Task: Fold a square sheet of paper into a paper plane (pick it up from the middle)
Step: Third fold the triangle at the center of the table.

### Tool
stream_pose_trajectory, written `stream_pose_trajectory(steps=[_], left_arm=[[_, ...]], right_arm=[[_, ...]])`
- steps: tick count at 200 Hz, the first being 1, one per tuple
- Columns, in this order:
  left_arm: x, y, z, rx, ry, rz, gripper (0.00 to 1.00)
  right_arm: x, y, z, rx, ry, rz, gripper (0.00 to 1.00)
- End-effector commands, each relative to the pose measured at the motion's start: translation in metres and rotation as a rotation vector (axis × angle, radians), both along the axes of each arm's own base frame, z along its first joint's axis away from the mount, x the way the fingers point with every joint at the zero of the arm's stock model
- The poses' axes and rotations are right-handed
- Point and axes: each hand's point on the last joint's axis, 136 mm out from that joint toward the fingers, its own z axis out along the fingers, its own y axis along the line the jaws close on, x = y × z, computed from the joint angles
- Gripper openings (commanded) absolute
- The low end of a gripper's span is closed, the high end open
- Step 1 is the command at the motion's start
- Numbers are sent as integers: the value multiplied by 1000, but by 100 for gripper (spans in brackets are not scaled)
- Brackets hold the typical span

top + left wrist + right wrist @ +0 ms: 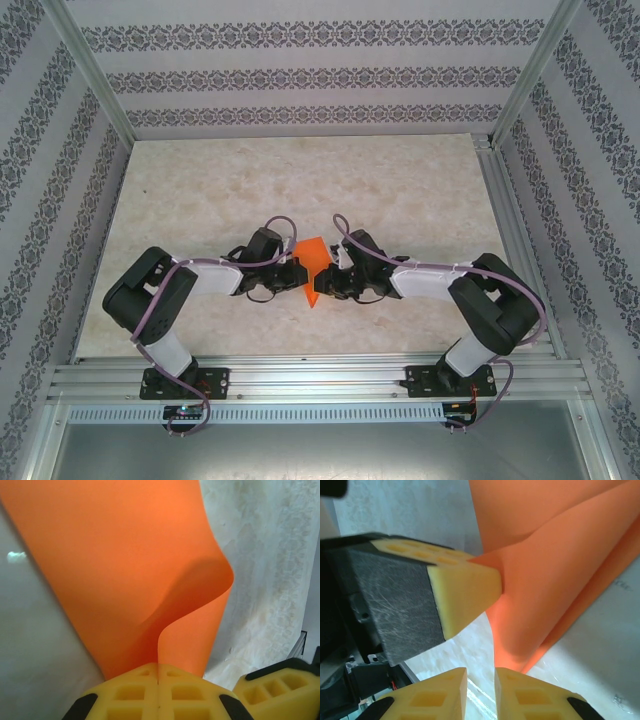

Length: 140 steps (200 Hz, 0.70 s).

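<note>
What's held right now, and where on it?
Left hand pinches the paper at a curled-over edge; right hand grips nothing, jaws slightly apart.

A pale, marbled beige table [200,180] lies in the middle, with walls of white paper banded in grey ornament [300,70] on its far, left and right sides, slanting aluminium posts [95,80] at the far corners, and grooved aluminium rails [320,380] along its near edge.
</note>
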Motion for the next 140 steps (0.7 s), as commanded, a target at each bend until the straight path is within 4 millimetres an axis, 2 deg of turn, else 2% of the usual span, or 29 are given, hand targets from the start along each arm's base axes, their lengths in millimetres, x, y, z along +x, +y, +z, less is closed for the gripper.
stream_pose_trajectory(steps=[1, 47, 93, 120, 140], left_arm=[[3, -6, -1, 13, -29, -50, 7], [-1, 0, -10, 53, -11, -47, 6], [0, 3, -2, 58, -30, -35, 6], [-1, 6, -5, 66, -36, -30, 7], [4, -1, -6, 71, -33, -63, 7]], right_arm=[[4, 12, 5, 32, -10, 2, 22], [4, 12, -3, 21, 8, -10, 22], [4, 14, -4, 19, 16, -2, 22], [3, 14, -6, 22, 17, 0, 22], [2, 16, -5, 29, 25, 8, 22]])
